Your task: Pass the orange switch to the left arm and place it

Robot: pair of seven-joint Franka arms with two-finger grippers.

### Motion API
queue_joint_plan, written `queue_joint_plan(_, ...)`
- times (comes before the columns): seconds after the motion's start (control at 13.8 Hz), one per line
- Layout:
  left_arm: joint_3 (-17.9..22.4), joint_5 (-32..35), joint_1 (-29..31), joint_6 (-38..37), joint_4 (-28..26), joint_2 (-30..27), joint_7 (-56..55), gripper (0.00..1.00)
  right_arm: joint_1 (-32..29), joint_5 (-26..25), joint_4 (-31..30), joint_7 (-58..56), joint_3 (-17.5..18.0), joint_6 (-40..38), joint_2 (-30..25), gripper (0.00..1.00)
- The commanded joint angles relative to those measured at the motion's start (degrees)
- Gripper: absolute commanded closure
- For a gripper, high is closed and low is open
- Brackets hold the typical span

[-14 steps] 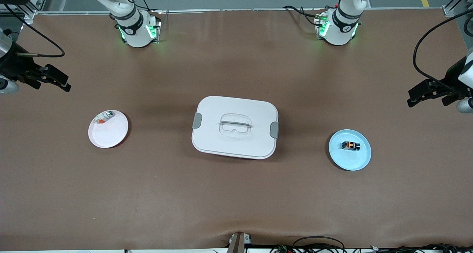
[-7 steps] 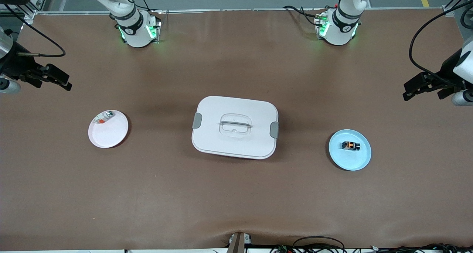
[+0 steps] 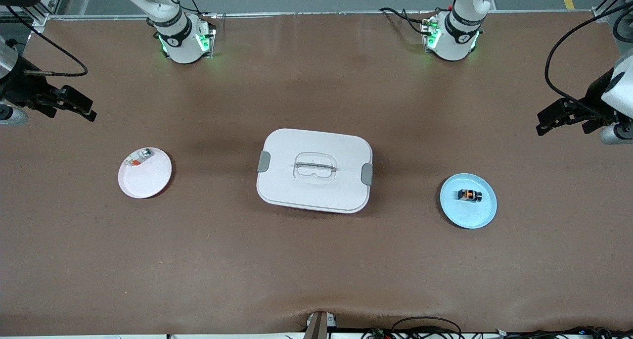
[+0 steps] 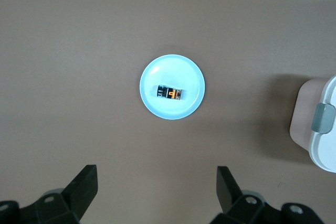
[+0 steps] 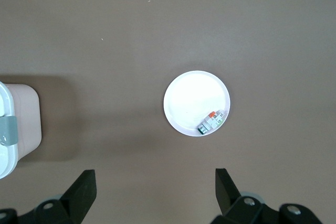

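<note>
Orange switch (image 3: 469, 195) lies on blue plate (image 3: 482, 217) at left arm's end, placed as task wants; left gripper (image 4: 156, 188) above it, fingers spread, empty; right gripper (image 5: 155, 187) waits spread over pink plate (image 5: 186, 98).

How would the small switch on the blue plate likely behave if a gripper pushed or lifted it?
The switch looks like a stiff, boxy block, so it should probably slide rather than roll. It lies loose on the smooth blue plate, so a sideways push may skate it toward the rim. Being small, it is likely light and could twist if pinched off-centre.
</note>
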Motion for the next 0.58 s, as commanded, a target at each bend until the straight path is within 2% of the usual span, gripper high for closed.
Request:
queue_joint_plan(0.0,0.1,-0.1,-0.2,-0.7,0.2,-0.1,0.2,0.00,-1.5,0.9,-1.4,0.5,0.9,0.0,-1.7,0.00)
queue_joint_plan(0.51,0.1,-0.5,-0.1,-1.1,0.2,-0.2,2.2,0.00,-0.3,0.9,-1.4,0.9,1.7,0.1,-2.2,0.00)
